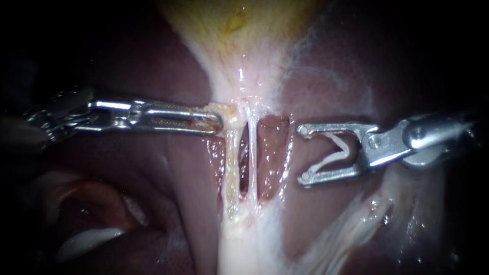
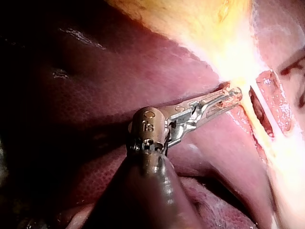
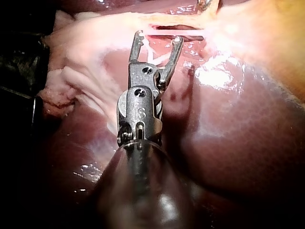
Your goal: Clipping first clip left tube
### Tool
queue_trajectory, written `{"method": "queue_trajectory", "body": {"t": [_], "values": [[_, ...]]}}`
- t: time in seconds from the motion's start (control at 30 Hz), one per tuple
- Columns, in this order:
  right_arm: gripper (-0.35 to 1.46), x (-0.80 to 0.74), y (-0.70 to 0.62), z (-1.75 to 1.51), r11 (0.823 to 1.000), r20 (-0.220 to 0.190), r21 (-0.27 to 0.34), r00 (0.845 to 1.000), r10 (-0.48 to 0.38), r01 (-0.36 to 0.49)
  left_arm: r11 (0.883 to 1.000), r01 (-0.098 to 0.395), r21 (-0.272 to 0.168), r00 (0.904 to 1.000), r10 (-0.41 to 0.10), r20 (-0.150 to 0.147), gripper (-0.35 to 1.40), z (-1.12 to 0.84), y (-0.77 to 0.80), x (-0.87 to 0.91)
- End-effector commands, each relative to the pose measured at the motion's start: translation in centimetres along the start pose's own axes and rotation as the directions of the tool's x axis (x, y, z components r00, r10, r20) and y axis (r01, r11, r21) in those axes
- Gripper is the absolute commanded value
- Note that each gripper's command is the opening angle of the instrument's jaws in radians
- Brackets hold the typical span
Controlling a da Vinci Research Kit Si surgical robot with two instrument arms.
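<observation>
- left instrument (image 1: pixel 216 121) comes in level from the left; jaws lie together, pinched on pale tissue (image 1: pixel 227 111) at the narrow base of the gallbladder (image 1: pixel 239 25); tip sits just above the top of the left tube (image 1: pixel 232 168)
- left wrist view agrees; jaws of that instrument (image 2: pixel 233 95) are closed, tip buried in the pale neck below the yellow gallbladder wall
- left tube runs as a thin pale strand, top to bottom, from the gallbladder neck to the white band below; right tube (image 1: pixel 252 153) lies just beside it, thinner, with a dark slit between them; liver (image 1: pixel 153 178) shows on both sides and through the opening behind the tubes
- right instrument (image 1: pixel 304 154) comes in from the right; jaws spread wide, mouth facing the tubes; white V-shaped clip (image 1: pixel 330 160) is seated between them, one leg against each jaw, apex toward the hinge
- right jaw tips stand to the right of both tubes, near but apart; neither tube is inside the mouth; bare liver lies between the tips and the right tube
- right wrist view: same instrument (image 3: pixel 158 37) with jaws splayed, clip (image 3: pixel 155 59) inside, tips just short of the pale strands ahead
</observation>
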Motion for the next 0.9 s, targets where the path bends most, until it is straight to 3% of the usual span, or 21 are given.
{"method": "queue_trajectory", "body": {"t": [0.03,0.43,0.9], "values": [[0.49,0.0,0.0,0.0,1.0,0.0,0.0,1.0,0.0,0.0,1.0,0.0,-0.001,1.0,0.0,-0.001,-0.35,-0.01,0.0,-0.01],[0.49,0.0,0.0,0.0,1.0,0.0,0.0,1.0,0.0,0.0,1.0,0.007,0.003,1.0,-0.007,-0.001,-0.35,-0.1,-0.1,-0.1],[0.49,0.01,0.0,0.02,1.0,0.0,-0.001,1.0,0.0,0.0,0.999,0.046,0.025,0.9989,-0.046,-0.005,-0.35,-0.41,-0.35,-0.62]]}}
